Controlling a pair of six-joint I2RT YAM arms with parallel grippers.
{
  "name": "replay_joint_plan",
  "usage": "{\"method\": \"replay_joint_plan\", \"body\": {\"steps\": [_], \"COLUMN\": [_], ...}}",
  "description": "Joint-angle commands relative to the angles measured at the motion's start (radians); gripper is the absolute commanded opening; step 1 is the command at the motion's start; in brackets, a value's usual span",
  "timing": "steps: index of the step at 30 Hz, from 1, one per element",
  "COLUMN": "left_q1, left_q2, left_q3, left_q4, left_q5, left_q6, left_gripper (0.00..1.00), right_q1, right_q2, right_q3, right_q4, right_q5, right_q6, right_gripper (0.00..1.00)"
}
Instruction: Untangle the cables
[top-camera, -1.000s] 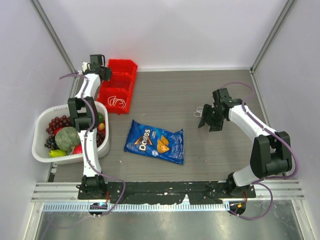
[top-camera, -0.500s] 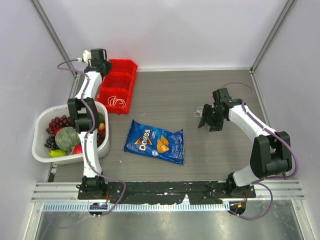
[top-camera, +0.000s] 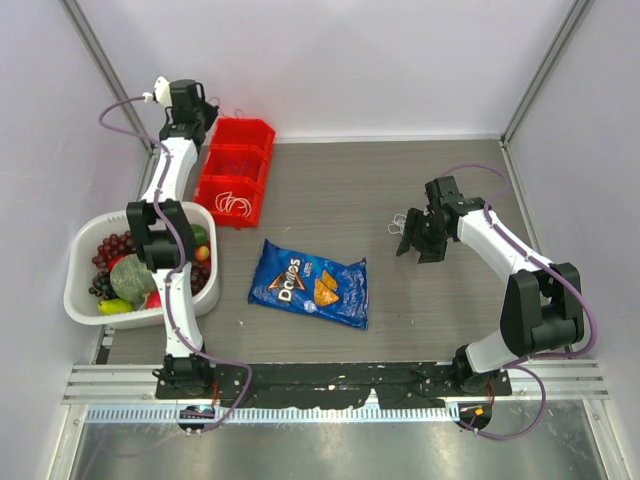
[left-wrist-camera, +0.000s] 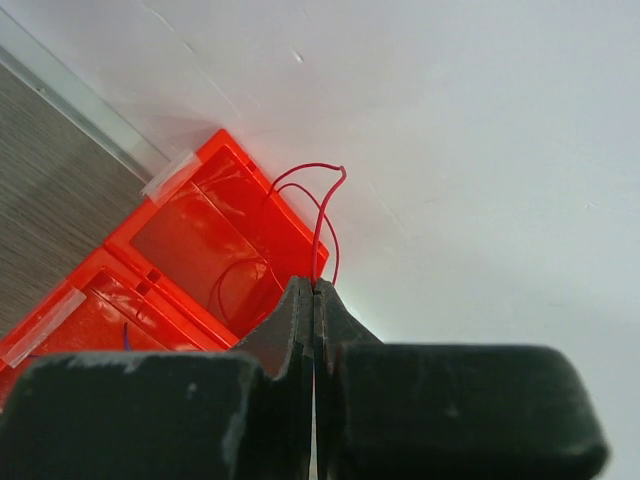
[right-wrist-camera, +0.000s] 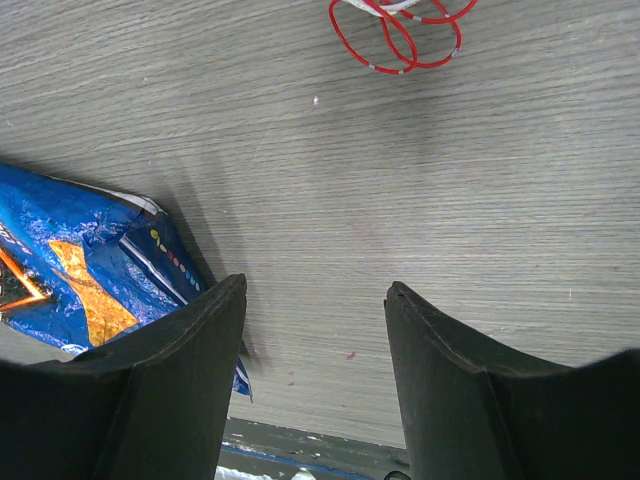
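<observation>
Here the left gripper (left-wrist-camera: 313, 290) is pinched shut on a thin red cable (left-wrist-camera: 320, 200) that loops out past its tips and trails back toward the red bin (left-wrist-camera: 170, 230) beneath, while the open right gripper (right-wrist-camera: 315, 290) hovers well apart, another coil (right-wrist-camera: 400, 35) lying just ahead.

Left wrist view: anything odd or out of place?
Nothing damaged or spilled. The left gripper has its jaws shut on a thin red cable, holding its loop up above the red bin. One red-and-white coil lies loose on the table, outside the bin, ahead of the open right gripper.
</observation>
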Motion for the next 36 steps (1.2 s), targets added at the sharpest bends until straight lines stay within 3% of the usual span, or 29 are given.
{"method": "replay_joint_plan", "body": {"steps": [1, 19, 31, 36], "left_q1": [-0.001, 0.001, 0.005, 0.008], "left_q2": [-0.091, -0.254, -0.311, -0.280], "left_q3": [0.001, -0.197, -0.242, -0.210], "left_q4": [0.054, 0.190, 0.290, 0.232], "left_q5": [0.004, 0.006, 0.007, 0.019], "left_q6": [0.037, 0.060, 0.053, 0.036], "left_gripper": [0.00, 0.00, 0.00, 0.00], "right_q1": [-0.004, -0.004, -0.004, -0.004], "right_q2": [-0.019, -0.029, -0.033, -0.035], "right_q3": [0.013, 0.012, 0.003, 0.000], "right_q4": [0.023, 0.023, 0.024, 0.027], "right_q5": [0.001, -0.003, -0.006, -0.009], "right_q6": [-0.002, -0.007, -0.007, -0.004], "right_gripper": [0.63, 0.63, 0.63, 0.63]}}
